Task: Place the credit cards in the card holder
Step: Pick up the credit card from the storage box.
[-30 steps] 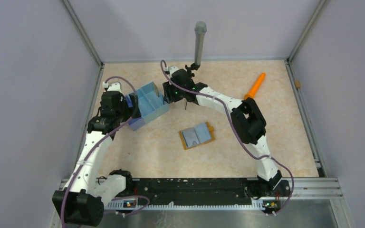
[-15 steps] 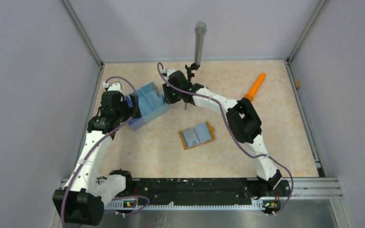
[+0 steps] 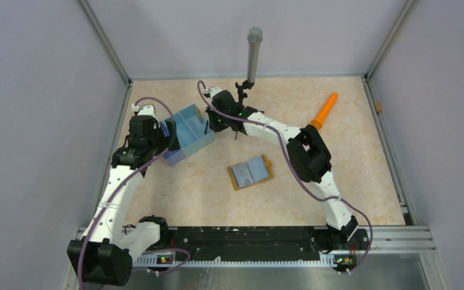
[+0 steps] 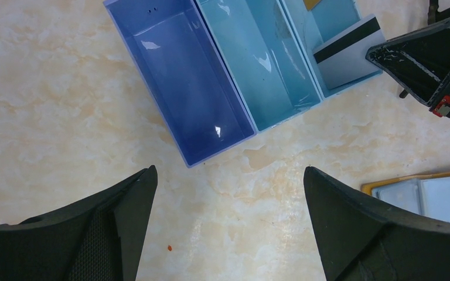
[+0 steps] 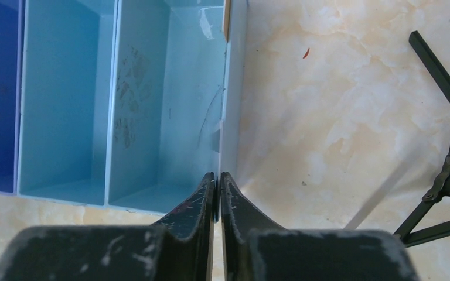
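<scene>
The card holder (image 3: 250,172) lies open mid-table, mustard with grey-blue pockets; its corner shows in the left wrist view (image 4: 428,193). A pale grey credit card (image 4: 348,55) with a dark stripe leans in the right-hand compartment of the blue tray (image 3: 187,130). My right gripper (image 3: 212,124) is at that tray's right wall, jaws shut (image 5: 217,175) with the card's thin edge between the fingertips. A brownish card edge (image 4: 312,3) shows further inside the tray. My left gripper (image 4: 229,170) hangs wide open over bare table at the tray's near left side.
The tray (image 5: 64,88) has three compartments, the left one dark blue (image 4: 181,88). A grey post on a black tripod (image 3: 254,54) stands just behind my right gripper, its legs (image 5: 445,146) close by. An orange cone-shaped stick (image 3: 325,109) lies at the back right.
My right gripper's jaws have closed from half open to shut, and the arm has edged left toward the tray. The left arm has not moved.
</scene>
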### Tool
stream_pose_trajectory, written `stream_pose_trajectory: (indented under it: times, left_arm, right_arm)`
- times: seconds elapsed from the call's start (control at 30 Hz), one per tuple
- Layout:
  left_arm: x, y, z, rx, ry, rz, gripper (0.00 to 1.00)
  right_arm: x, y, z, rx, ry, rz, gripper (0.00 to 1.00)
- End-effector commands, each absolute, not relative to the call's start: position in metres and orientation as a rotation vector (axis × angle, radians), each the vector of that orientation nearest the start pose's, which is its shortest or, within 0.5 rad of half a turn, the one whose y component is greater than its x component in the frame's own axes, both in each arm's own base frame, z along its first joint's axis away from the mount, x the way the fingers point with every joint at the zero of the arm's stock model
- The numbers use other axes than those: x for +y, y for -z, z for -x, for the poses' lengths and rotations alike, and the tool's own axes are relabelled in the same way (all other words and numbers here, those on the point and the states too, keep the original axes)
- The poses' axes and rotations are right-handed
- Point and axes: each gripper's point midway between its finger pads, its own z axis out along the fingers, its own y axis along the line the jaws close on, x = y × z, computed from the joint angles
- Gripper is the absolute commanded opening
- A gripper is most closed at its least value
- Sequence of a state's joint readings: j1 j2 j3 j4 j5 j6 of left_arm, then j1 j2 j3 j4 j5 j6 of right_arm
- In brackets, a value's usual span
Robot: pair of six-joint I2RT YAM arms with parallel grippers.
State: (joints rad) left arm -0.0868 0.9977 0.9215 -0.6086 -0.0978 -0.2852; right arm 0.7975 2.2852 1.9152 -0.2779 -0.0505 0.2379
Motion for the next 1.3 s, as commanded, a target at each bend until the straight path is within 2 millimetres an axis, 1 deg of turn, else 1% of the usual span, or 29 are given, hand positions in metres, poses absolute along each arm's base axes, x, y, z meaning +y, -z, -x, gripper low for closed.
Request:
stream_pose_trajectory:
  times: [0.0, 0.33, 0.6, 0.7, 1.07, 1.27]
  left_arm:
    - [-0.020, -0.186, -0.295, 2.233, 0.094, 0.270, 0.99]
    - [-0.021, -0.185, -0.295, 2.236, 0.101, 0.264, 0.99]
    - [-0.023, -0.186, -0.295, 2.234, 0.114, 0.254, 0.99]
    - [-0.024, -0.185, -0.295, 2.238, 0.121, 0.251, 0.99]
    - [-0.027, -0.183, -0.294, 2.244, 0.137, 0.243, 0.99]
    - [-0.027, -0.184, -0.294, 2.242, 0.139, 0.242, 0.99]
  right_arm:
    - [0.467, -0.140, -0.426, 2.085, -0.619, 0.658, 0.02]
    - [0.470, -0.169, -0.427, 2.013, -0.614, 0.671, 0.02]
    - [0.469, -0.181, -0.427, 1.983, -0.593, 0.661, 0.02]
    - [0.467, -0.176, -0.429, 1.994, -0.578, 0.656, 0.02]
    - [0.460, -0.138, -0.424, 2.079, -0.542, 0.657, 0.03]
    - [0.457, -0.130, -0.422, 2.098, -0.530, 0.652, 0.06]
